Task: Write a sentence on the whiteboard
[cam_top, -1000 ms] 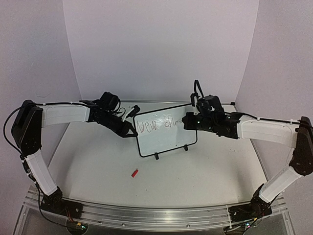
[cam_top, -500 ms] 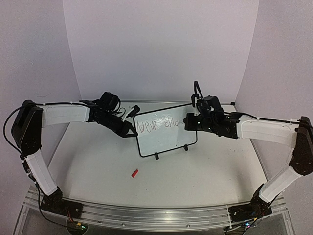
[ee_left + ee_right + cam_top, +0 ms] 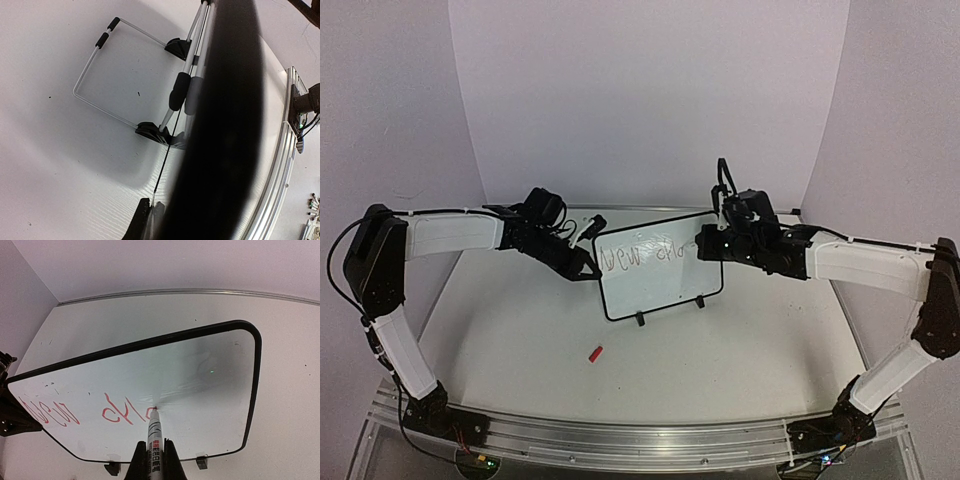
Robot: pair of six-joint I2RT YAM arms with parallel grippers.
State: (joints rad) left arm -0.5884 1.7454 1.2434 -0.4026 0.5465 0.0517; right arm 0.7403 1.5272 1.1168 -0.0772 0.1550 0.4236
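We saw the black-framed whiteboard [image 3: 665, 285] standing, red sentence [image 3: 638, 256] at "New cha"; right end effector [image 3: 153, 456] pinched the marker [image 3: 154, 432], left end effector [image 3: 586, 268] clamped the board's edge.

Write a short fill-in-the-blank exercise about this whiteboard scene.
1. The right gripper presses a ____ against the whiteboard.
2. The left gripper grips the whiteboard's ____ edge.
3. The writing is ____.
4. A small red cap lies on the ____.
Missing words: marker, left, red, table.

whiteboard [image 3: 665, 290]: standing, black-framed | sentence [image 3: 640, 255]: red, unfinished, top line
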